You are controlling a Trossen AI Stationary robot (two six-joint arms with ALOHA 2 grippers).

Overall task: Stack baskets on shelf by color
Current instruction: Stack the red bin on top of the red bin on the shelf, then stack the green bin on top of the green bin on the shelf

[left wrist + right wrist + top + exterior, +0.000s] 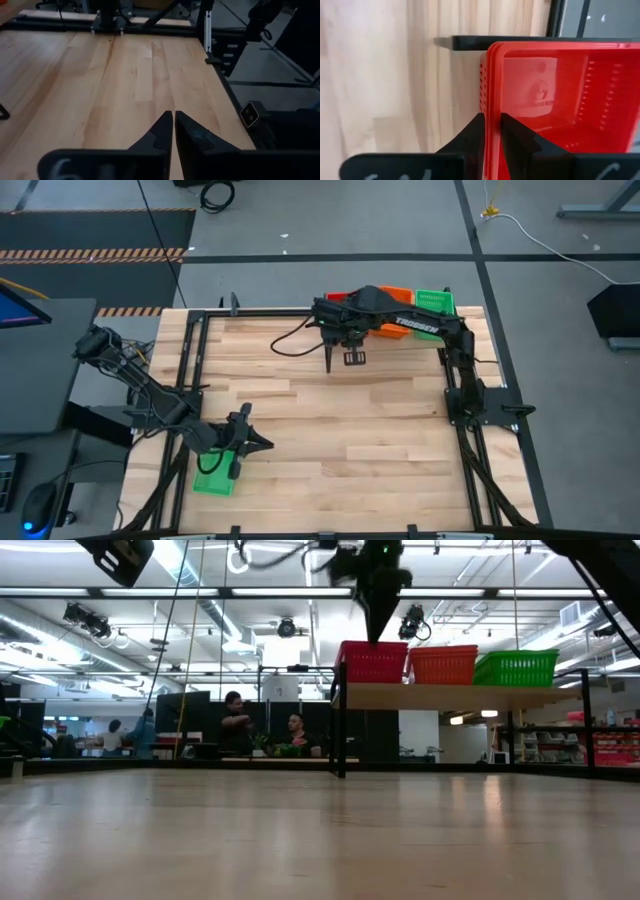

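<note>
The shelf [450, 695] stands at the table's far edge and carries red baskets [372, 662] at its left end, orange baskets [443, 665] in the middle and green baskets [515, 668] at the right. My right gripper [491, 125] hangs above the red stack [335, 298], shut on its side wall. Nested red rims show in the right wrist view. One more green basket [213, 478] lies flat on the table near the near left corner, partly under my left arm. My left gripper [173, 119] is shut, holds nothing and hovers over bare wood beside it [262, 442]. My right gripper pinches the top rim of the red basket's side wall [492, 75], one finger inside the basket and one outside. The fingers come from above, pointing down. The basket sits level in the red stack on the shelf's left end.
The shelf's black posts [340, 730] stand at the far edge. A black metal frame [190, 370] runs along the table's sides. The wide middle of the wooden tabletop [350, 430] is bare. People sit in the room beyond the table [235, 725].
</note>
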